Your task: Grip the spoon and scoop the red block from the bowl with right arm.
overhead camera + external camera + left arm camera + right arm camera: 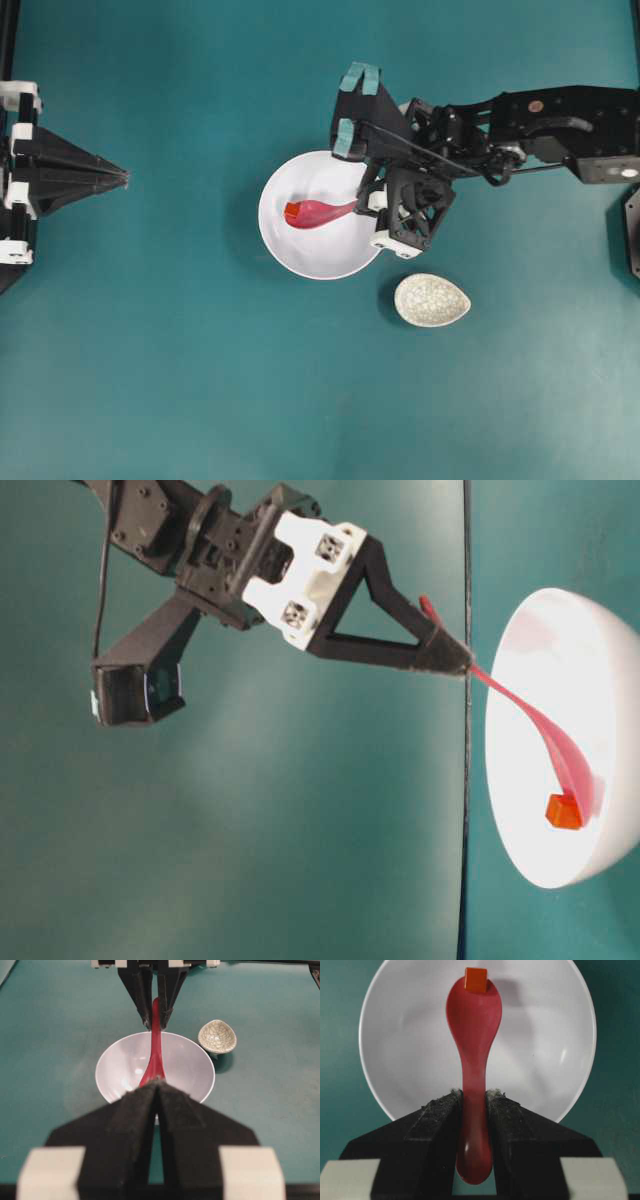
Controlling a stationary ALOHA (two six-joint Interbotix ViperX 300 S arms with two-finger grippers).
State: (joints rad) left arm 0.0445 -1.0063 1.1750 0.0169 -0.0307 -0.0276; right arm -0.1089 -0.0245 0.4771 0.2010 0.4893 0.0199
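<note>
Teal cloth covers the desk (180,380) in the overhead view. At its far left edge the left pincer (126,178) rests with its 2 black fingers pressed together, tips meeting and nothing between them. Toward the middle sits the white bowl (320,255). Inside it lies the red block (291,212), touching the far tip of the scoop of the spoon (320,213), on the side away from the handle. The pink-red spoon reaches in from the right, scoop down in the bowl, handle rising over the rim. The right pincer (474,1102) is clamped on that handle, 1 finger on each side, the handle's end sticking out behind the fingers. The right arm (540,125) stretches off to the right edge. Below it, just right of the bowl and apart from it, stands a small speckled oval dish (432,300).
</note>
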